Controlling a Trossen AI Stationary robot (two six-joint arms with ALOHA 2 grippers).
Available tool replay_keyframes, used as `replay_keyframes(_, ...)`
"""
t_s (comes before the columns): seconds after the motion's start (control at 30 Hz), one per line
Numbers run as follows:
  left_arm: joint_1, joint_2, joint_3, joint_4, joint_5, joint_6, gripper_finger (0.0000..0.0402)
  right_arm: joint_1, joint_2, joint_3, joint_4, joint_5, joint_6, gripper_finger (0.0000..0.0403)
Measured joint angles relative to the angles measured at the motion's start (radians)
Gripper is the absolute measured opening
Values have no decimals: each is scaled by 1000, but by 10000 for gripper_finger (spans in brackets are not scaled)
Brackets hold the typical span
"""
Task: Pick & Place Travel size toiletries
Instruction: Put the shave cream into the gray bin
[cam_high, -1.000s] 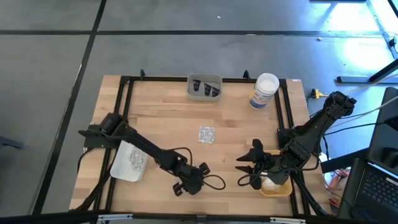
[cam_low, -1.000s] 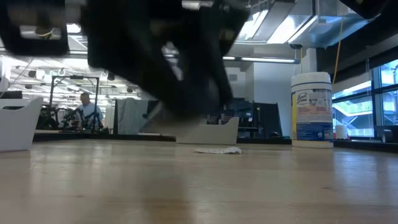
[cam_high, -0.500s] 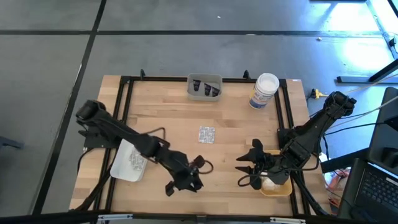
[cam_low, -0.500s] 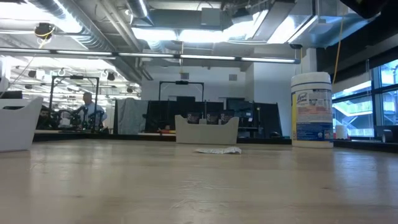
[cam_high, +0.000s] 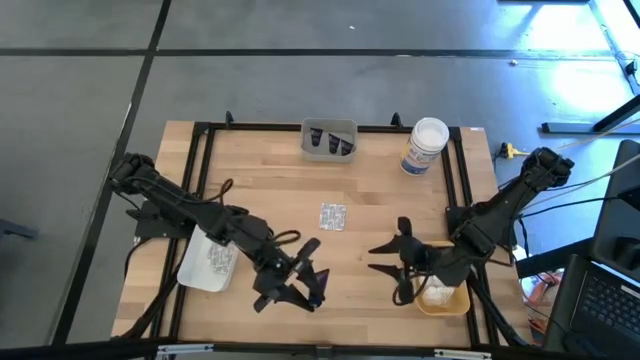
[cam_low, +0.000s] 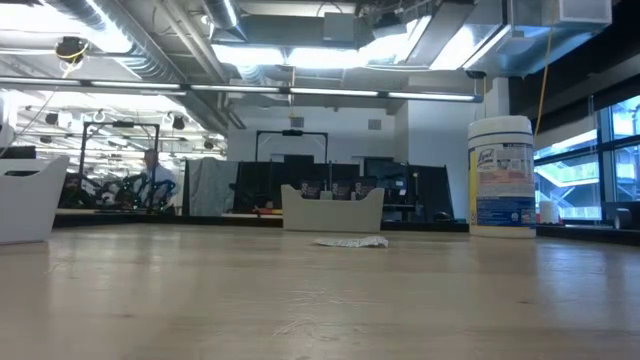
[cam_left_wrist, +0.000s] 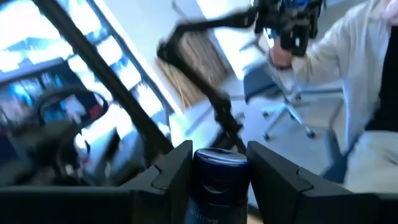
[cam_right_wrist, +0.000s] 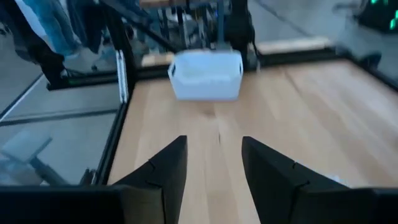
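Observation:
A small dark tube (cam_left_wrist: 217, 180) sits between the fingers of my left gripper (cam_high: 312, 275), which is raised above the table near its front edge, left of the middle, and points level. My right gripper (cam_high: 385, 268) hovers open over the front right of the table with nothing between its fingers (cam_right_wrist: 165, 168). A silvery blister packet (cam_high: 332, 216) lies flat on the middle of the table and also shows in the low view (cam_low: 350, 241). More dark tubes stand in the grey tray (cam_high: 329, 140) at the far edge. My left gripper pinches the dark tube's body (cam_left_wrist: 200, 186) between its two fingers, one on each side. The fingers lie level, well above the table. The tube is lifted clear, with its rounded end (cam_left_wrist: 217, 158) showing between the fingertips.
A white tray (cam_high: 208, 262) with small items sits at the front left under my left arm, and a yellow tray (cam_high: 440, 297) at the front right under my right arm. A tall white jar (cam_high: 425, 147) stands at the far right. A black frame edges the table.
My left gripper has risen from the table top near the front edge, leaving the low view, and has tipped from pointing down to level with the tube still held. My right gripper has risen a little and shifted slightly while turning.

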Motion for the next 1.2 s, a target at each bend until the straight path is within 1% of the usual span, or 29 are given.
replay_keyframes(0.1,0,0,0,76,30,42,143,-23,0,0,76,-10,-87,159)
replay_keyframes(0.2,0,0,0,160,33,51,143,-43,0,0,145,-39,-158,165)
replay_keyframes(0.3,0,0,0,281,52,4,143,-60,0,0,213,-101,-248,170)
replay_keyframes(0.37,0,0,0,331,70,-35,143,-68,0,0,258,-141,-309,171)
replay_keyframes(0.47,0,0,0,387,87,-83,143,-77,0,0,328,-169,-417,168)
replay_keyframes(0.63,1,0,0,405,85,-71,143,-117,0,0,437,-233,-533,161)
replay_keyframes(0.83,1,0,0,412,88,19,143,-183,10,0,521,-373,-536,164)
replay_keyframes(0.93,3,0,0,409,89,32,143,-201,35,0,592,-466,-545,172)
replay_keyframes(1.0,8,0,0,409,90,32,143,-207,54,0,632,-513,-581,179)
replay_keyframes(1.07,9,0,0,409,90,32,143,-213,72,0,662,-536,-612,185)
replay_keyframes(1.2,10,0,0,408,90,33,143,-229,99,0,716,-535,-636,193)
